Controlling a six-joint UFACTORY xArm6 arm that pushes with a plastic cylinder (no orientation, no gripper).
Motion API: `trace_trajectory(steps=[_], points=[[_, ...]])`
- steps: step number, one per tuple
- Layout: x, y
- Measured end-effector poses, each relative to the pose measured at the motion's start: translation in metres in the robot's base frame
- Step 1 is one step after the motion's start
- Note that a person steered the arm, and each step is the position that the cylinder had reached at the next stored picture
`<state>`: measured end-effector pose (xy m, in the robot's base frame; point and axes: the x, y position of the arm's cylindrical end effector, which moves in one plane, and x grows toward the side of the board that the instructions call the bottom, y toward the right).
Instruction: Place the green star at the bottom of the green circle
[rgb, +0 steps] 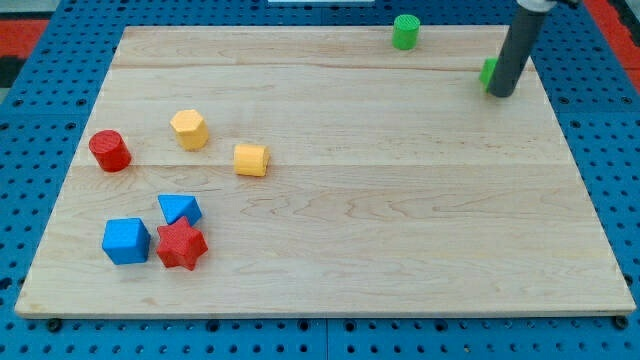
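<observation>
The green circle (405, 31) is a short green cylinder standing near the view's top edge of the wooden board, right of centre. The green star (488, 72) is at the view's upper right, mostly hidden behind my rod; only its left part shows. My tip (500, 94) rests on the board right against the green star, on its near right side. The star lies to the right of and a little below the green circle, well apart from it.
At the view's left are a red cylinder (109, 150), a yellow hexagon block (189, 129) and a yellow block (250, 159). Lower left holds a blue triangle (179, 208), a blue cube (125, 240) and a red star (181, 244). The board's right edge (560, 120) runs near my tip.
</observation>
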<state>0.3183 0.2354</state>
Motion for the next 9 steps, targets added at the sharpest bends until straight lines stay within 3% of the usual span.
trace_trajectory(steps=[1, 2, 3, 5, 6, 8, 9], points=[[0.004, 0.033], [-0.019, 0.044], [-0.049, -0.011], [-0.021, -0.016], [-0.022, -0.050], [-0.064, -0.106], [-0.054, -0.111]])
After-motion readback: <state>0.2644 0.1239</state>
